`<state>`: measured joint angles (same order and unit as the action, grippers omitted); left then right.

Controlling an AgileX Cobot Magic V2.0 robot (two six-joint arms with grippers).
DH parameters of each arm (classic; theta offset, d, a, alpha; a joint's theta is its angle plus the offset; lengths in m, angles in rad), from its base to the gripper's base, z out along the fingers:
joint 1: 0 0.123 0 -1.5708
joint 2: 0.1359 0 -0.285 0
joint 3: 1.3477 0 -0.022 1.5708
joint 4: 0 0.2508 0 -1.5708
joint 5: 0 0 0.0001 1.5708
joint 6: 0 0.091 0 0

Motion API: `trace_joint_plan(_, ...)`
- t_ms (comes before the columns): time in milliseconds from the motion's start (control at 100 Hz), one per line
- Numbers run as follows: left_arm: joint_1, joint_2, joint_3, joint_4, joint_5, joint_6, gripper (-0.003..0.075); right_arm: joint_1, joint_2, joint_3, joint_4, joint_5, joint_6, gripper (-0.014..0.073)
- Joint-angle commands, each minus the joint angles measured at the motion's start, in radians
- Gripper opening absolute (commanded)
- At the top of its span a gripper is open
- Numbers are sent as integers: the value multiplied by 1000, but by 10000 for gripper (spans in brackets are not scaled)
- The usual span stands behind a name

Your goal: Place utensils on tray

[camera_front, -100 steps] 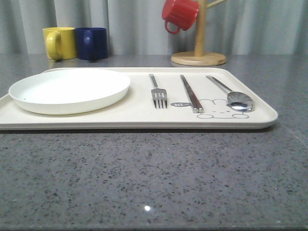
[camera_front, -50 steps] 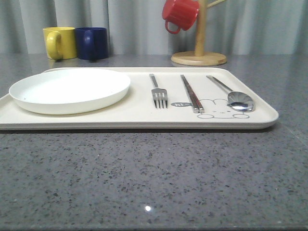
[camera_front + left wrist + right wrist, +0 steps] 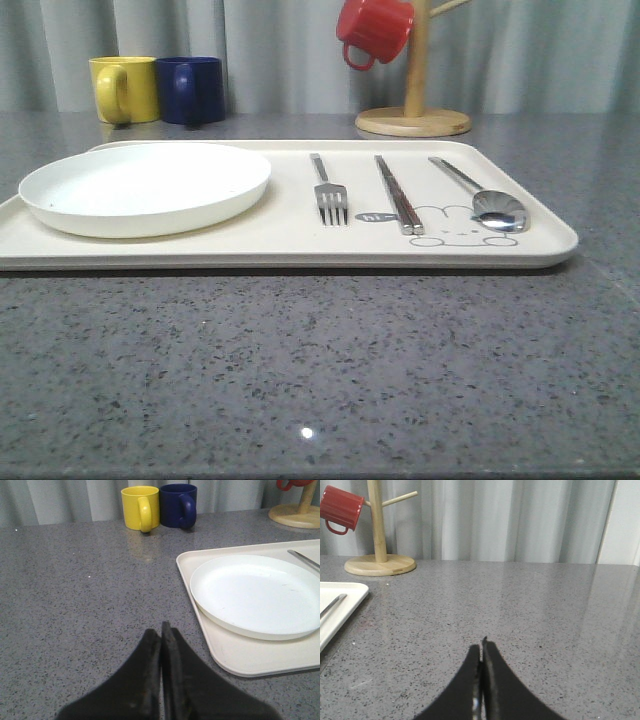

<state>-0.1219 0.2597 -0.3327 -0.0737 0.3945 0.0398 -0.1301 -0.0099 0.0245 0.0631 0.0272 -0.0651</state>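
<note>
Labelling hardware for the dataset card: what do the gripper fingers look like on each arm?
Both match. The left gripper has two matte black fingers that are broad at the base and taper in a curve to narrow tips. The right gripper has the same black, curved, tapering fingers. No markings, cables or coloured pads are visible on either.

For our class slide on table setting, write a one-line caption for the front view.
Fork, chopsticks and spoon lie side by side on the tray, right of a white plate.
</note>
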Motion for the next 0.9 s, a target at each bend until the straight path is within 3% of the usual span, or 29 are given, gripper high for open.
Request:
trace_joint_plan(0, -2, -2, -4, 12, -106, -7, -19, 2, -3, 3, -6, -80, -11, -62)
trace_joint_plan(170, 49, -64, 129, 57, -342, -11, -19, 2, -3, 3, -6, -79, -11, -62)
trace_joint_plan(270, 91, -121, 229, 57, -395, -13, -19, 2, -3, 3, -6, -79, -11, -62)
trace_joint_plan(450, 136, -277, 371, 83, -373, -146, -19, 2, -3, 3, -6, -79, -11, -62)
trace_joint_plan(490, 139, -307, 364, 89, -297, -145, -19, 2, -3, 3, -6, -79, -11, -62)
trace_joint_plan(890, 139, -298, 367, 115, -315, -143, -19, 2, -1, 3, -6, -78, -11, -69)
